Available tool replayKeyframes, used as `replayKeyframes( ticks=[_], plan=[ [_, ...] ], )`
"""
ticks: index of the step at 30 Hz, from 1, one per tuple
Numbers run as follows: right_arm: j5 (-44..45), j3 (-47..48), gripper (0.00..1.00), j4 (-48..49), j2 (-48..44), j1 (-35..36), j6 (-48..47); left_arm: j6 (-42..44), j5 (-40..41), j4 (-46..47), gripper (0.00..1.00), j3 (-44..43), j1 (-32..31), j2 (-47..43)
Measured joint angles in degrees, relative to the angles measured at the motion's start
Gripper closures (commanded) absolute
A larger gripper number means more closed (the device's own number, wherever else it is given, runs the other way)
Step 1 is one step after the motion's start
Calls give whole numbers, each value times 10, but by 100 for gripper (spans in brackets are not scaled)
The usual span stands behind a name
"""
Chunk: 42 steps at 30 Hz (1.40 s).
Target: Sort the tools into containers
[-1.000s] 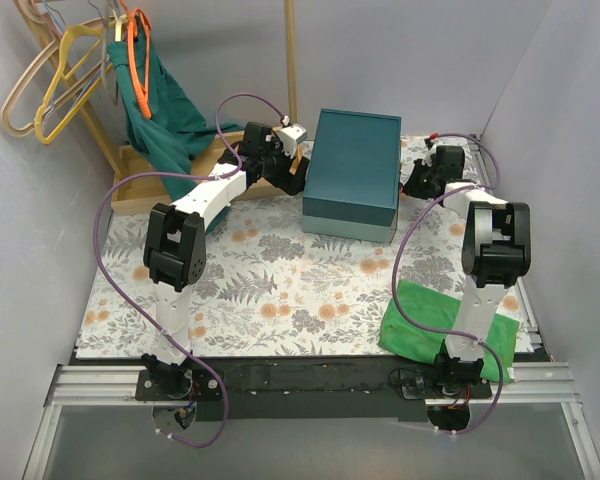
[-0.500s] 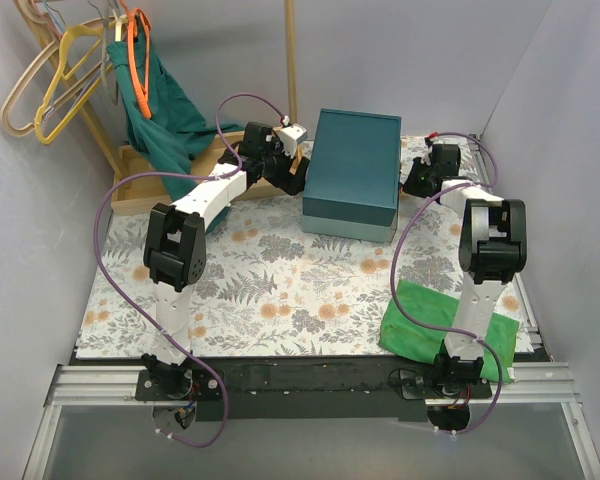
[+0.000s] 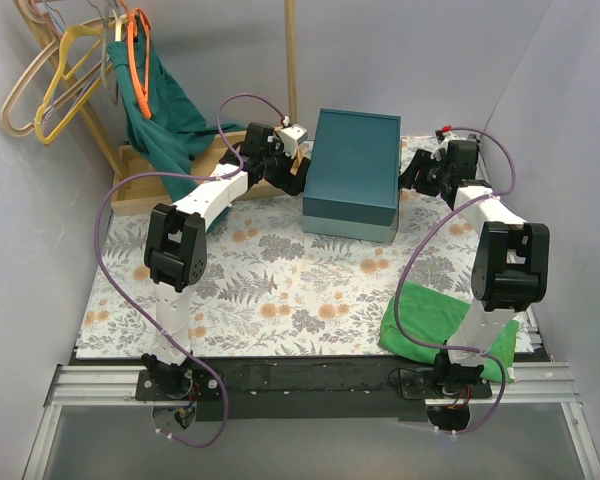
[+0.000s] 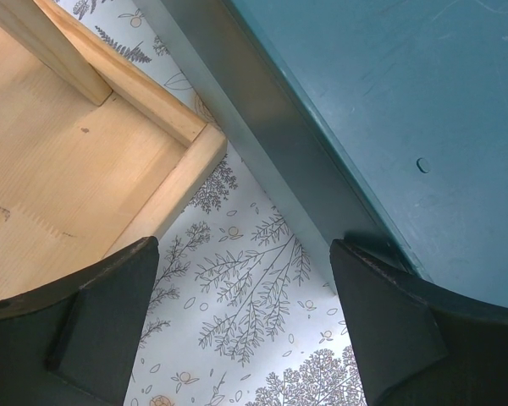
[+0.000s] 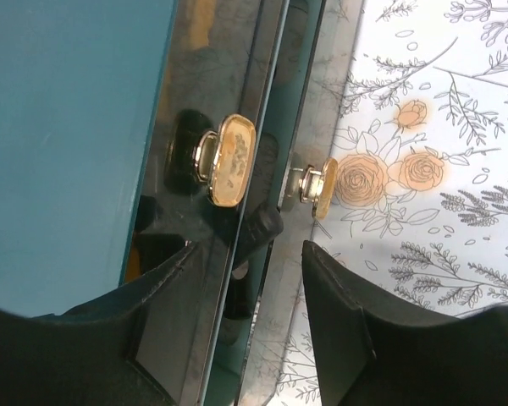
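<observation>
Right wrist shows our right gripper (image 5: 247,262) part open by the brass knob (image 5: 230,172) on the teal box (image 5: 68,127) at the far middle, and that knob looks rigid and slick, so we'd pinch it squarely.

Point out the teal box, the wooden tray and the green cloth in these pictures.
teal box (image 3: 355,165): top external view, middle of its lid.
wooden tray (image 4: 59,178): left wrist view, bare floor near its corner.
green cloth (image 3: 427,312): top external view, its uncovered left part.
</observation>
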<state>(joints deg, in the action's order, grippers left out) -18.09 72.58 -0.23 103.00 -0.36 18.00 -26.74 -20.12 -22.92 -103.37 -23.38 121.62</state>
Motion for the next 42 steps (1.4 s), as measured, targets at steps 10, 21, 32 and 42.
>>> replayKeyframes(
  ticks=[10,21,32,42],
  plan=[
    [32,0,47,-64,1,14,0,-2,2,-2,17,0,0,0],
    [75,-12,54,-104,18,24,-26,-3,4,-2,16,0,-1,0],
    [85,-31,55,-104,1,-24,-44,-7,0,-2,16,0,-13,0],
    [112,-33,55,-119,-10,-53,-75,-7,0,-2,16,0,-15,0]
  ],
)
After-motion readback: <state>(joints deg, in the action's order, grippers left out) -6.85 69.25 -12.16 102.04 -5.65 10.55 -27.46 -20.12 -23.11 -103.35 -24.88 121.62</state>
